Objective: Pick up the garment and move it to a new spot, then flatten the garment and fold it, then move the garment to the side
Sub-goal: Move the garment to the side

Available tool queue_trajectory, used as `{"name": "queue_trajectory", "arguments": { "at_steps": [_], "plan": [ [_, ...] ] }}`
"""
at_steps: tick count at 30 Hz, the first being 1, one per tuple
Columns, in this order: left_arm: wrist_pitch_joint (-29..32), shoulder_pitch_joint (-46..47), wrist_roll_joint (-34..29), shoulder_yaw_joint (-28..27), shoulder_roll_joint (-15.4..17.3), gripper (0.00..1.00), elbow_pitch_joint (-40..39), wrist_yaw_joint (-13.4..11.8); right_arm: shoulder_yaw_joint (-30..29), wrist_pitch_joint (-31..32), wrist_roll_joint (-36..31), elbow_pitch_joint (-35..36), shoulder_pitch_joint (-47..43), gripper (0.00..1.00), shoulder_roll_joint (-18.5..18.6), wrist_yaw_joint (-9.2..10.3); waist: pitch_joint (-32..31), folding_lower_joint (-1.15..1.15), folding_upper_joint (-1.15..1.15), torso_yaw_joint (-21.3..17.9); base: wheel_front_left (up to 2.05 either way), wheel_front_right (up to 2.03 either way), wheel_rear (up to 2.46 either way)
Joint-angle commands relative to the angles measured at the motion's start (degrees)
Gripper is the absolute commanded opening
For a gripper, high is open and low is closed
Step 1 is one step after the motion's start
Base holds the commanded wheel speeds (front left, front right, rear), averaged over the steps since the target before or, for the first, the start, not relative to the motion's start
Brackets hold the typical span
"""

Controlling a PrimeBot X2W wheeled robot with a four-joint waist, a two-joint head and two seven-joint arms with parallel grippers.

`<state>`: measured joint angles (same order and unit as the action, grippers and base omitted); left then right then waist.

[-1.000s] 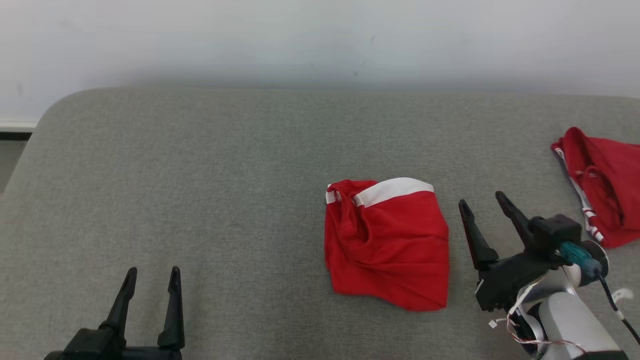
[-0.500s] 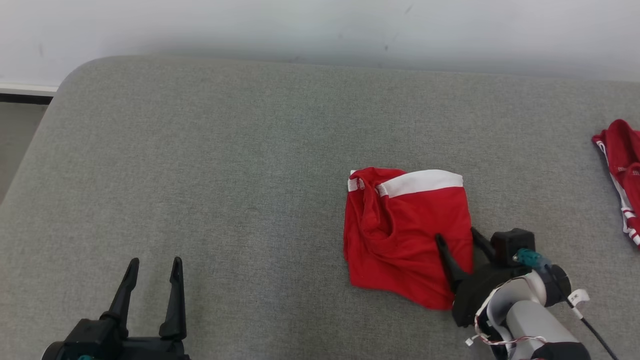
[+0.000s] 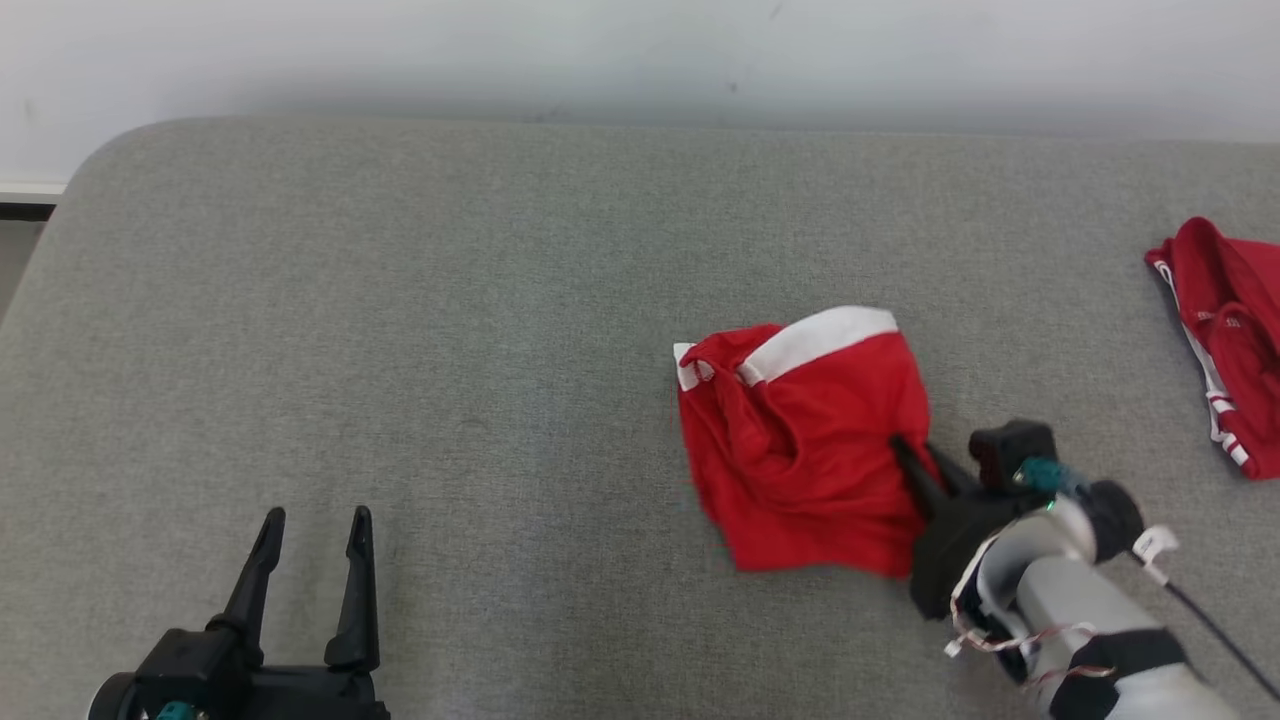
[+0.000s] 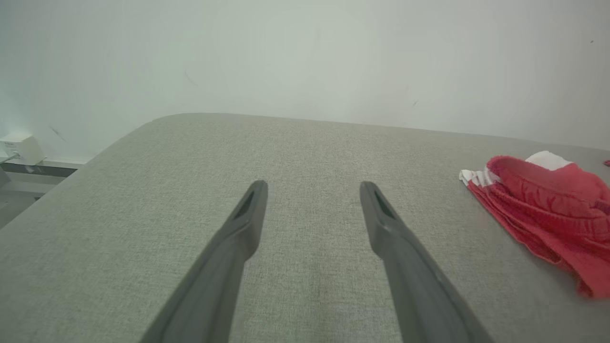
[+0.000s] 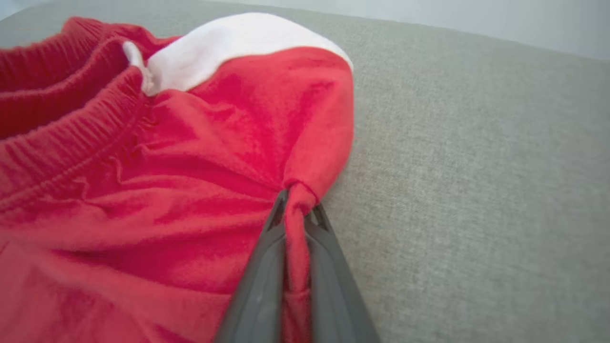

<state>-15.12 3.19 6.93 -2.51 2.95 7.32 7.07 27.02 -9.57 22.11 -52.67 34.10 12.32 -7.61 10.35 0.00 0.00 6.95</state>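
Our right gripper (image 5: 298, 212) pinches a bunched fold of the soft, crumpled red garment (image 5: 190, 157); our left gripper (image 4: 312, 190) gapes wide.

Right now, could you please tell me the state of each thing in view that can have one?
red garment, crumpled, lying on the grey surface, one edge pinched.
right hand, shut on the red garment's edge.
left hand, open and empty, apart from both garments.
second red garment, bunched at the surface's far right, untouched.
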Motion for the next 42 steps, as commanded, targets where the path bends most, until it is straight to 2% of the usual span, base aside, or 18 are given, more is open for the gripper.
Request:
{"name": "queue_trajectory", "arguments": {
  "at_steps": [1, 7, 14, 20, 25, 30, 35, 42],
  "plan": [
    [0.01, 0.82, 0.18, -0.02, -0.06, 1.0, -0.17, 0.04, 0.36, 0.0, 0.04, -0.18, 1.09, 0.0, 1.22, 0.25, 0.43, 0.0, 0.0, -0.46, 0.0, 0.0, 0.0],
    [0.01, 1.77, 0.01, 0.14, -0.07, 1.0, -1.59, 0.18, 6.85, 1.43, -0.29, 2.7, 7.73, 0.0, 7.41, 0.24, 3.33, 0.0, 0.0, -2.77, 0.0, 0.0, 0.0],
    [0.02, 5.59, 0.46, 0.71, -0.05, 1.0, -5.38, 0.35, 12.25, 4.66, 1.89, 10.63, 15.78, 0.0, 18.44, 0.23, 10.97, 0.0, 0.0, -6.86, 0.0, 0.0, 0.0],
    [0.01, 9.03, -0.65, 0.91, 1.35, 1.0, -8.8, 0.3, 11.12, 7.19, 4.15, 18.58, 20.22, 0.0, 27.73, 0.23, 18.32, 0.0, 0.0, -11.63, 0.0, 0.0, 0.0],
    [0.01, 10.26, -1.42, 0.54, 3.32, 1.0, -12.05, 0.29, 7.35, 8.68, 5.66, 22.76, 20.51, 0.0, 34.03, 0.23, 22.71, 0.0, 0.0, -15.06, 0.0, 0.0, 0.0],
    [0.02, 9.98, -1.93, 0.38, 4.97, 1.0, -14.82, 0.32, 3.36, 9.39, 7.03, 23.25, 19.11, 0.0, 37.83, 0.23, 24.83, 0.0, 0.0, -17.48, 0.0, 0.0, 0.0],
    [0.01, 9.93, -2.13, 0.82, 5.99, 1.0, -16.87, 0.33, 1.55, 10.41, 8.11, 22.27, 18.7, 0.0, 41.84, 0.23, 25.98, 0.0, 0.0, -18.13, 0.0, 0.0, 0.0],
    [0.02, 9.87, -1.9, 1.16, 6.66, 1.0, -17.82, 0.33, 0.68, 10.74, 6.62, 19.03, 21.22, 0.0, 43.46, 0.23, 27.06, 0.0, 0.0, -18.06, 0.0, 0.0, 0.0]
  ]
}}
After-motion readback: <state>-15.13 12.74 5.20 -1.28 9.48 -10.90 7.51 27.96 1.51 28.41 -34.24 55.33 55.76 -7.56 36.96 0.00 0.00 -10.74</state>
